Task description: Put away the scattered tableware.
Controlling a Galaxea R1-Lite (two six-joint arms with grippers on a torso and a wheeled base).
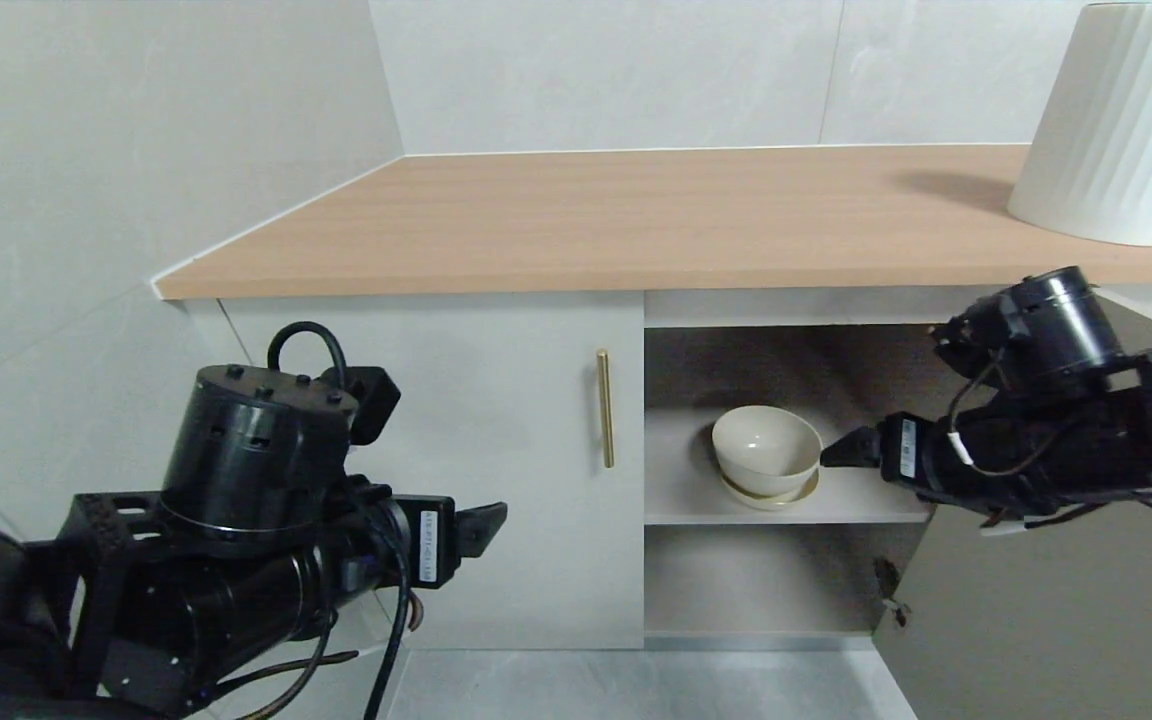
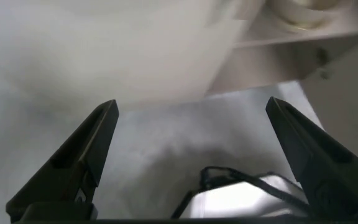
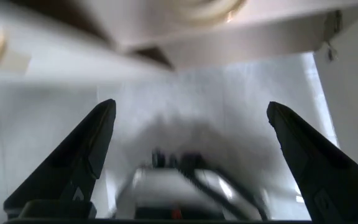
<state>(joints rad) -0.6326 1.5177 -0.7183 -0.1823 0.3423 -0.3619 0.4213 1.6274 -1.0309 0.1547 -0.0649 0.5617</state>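
Cream bowl (image 1: 766, 448) nested on a saucer (image 1: 772, 494), on the middle shelf (image 1: 681, 500) of the open cabinet compartment, under the wooden countertop (image 1: 586, 220). Right gripper (image 3: 190, 107) level with the bowl, tips still well short of its rim, jaws spread wide and empty. Left gripper (image 2: 191, 102) low before the closed door (image 1: 496, 400), likewise wide open, holding nothing. Probable hazards: bowl nudged off its saucer by a spread finger during the reach in; swung-open door (image 1: 1036, 620), close under the right arm, caught and jolted; brass handle (image 1: 604, 408) clipped by the left gripper.
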